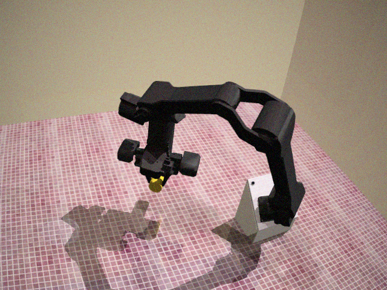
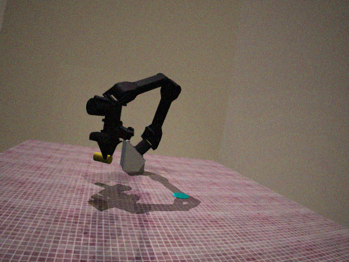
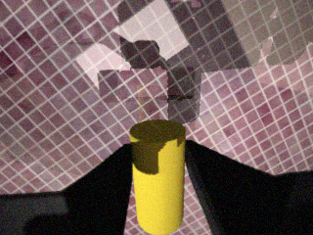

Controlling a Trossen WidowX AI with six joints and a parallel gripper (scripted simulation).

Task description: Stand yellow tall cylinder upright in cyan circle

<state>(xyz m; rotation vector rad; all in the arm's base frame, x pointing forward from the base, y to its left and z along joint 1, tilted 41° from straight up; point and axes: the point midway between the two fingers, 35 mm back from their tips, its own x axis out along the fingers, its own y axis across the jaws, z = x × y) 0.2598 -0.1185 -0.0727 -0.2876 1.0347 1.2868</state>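
"Gripper (image 1: 157, 182) (image 2: 107, 156) (image 3: 157, 148) is closed on the yellow cylinder (image 1: 155, 184) (image 2: 102, 158) (image 3: 159, 181), yes?"

"Yes — it holds the cylinder in the air, lying sideways, above the table (image 1: 193, 249) (image 2: 180, 233) (image 3: 29, 162)."

"So how much is done?"

"Grasp and lift, I judge. Turning upright, placing on the cyan circle (image 2: 180, 195), which is well apart, releasing and withdrawing are left."

"And the arm (image 1: 199, 98) (image 2: 146, 83)?"

"It is bent high like an arch — the wrist part points down."
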